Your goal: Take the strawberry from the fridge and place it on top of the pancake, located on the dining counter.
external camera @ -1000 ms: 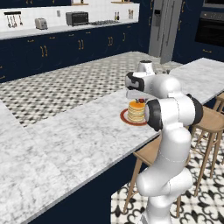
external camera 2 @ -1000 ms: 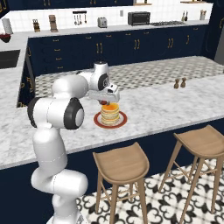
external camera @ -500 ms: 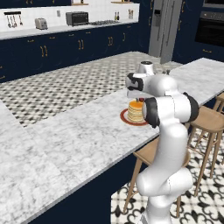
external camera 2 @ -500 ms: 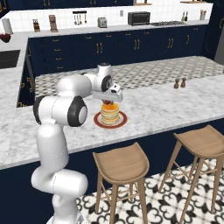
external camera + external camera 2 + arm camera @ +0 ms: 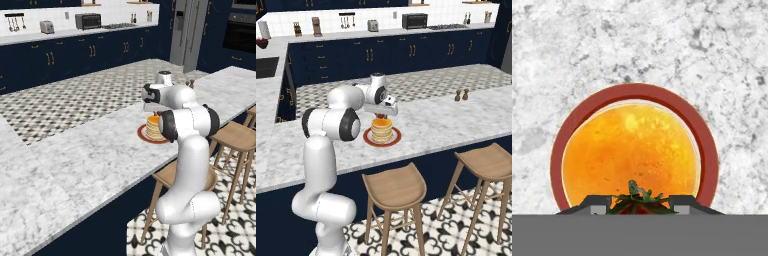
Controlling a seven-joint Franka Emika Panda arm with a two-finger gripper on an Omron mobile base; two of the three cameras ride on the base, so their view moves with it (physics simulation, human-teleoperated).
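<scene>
**Ana:** Gripper [image 5: 153,111] first, in the left base view: where is it?

**Ben:** Hanging just over the pancake [image 5: 153,128], which sits on its plate [image 5: 142,134] on the counter [image 5: 90,155]. The hand points straight down. From this side the arm [image 5: 187,150] covers the right half of the stack, and I cannot make out the fingertips.

**Ana:** And the fridge?

**Ben:** Fridge [image 5: 187,30] stands far back on the right, well apart from the counter, doors closed. A stool [image 5: 242,137] is tucked at the counter's near edge, right of the arm.

**Ana:** Right base view?

**Ben:** Gripper [image 5: 382,116] is right above the pancake [image 5: 382,131], very close to its top. The plate [image 5: 368,137] lies on the counter [image 5: 456,120] near its front edge. Two stools [image 5: 393,187] stand below. Two small shakers [image 5: 461,94] sit further right on the counter, well apart from the plate.

**Ana:** Is it holding anything?

**Ben:** Hand view settles that. The gripper [image 5: 639,202] is nearly closed, and the strawberry [image 5: 639,200] is pinched between the two fingertips [image 5: 594,204], green leaves sticking up. Beyond it the pancake [image 5: 632,150] is a round orange disc, ringed by the plate [image 5: 709,155], with marbled counter [image 5: 637,40] all around. The berry lines up over the pancake's near edge.
</scene>
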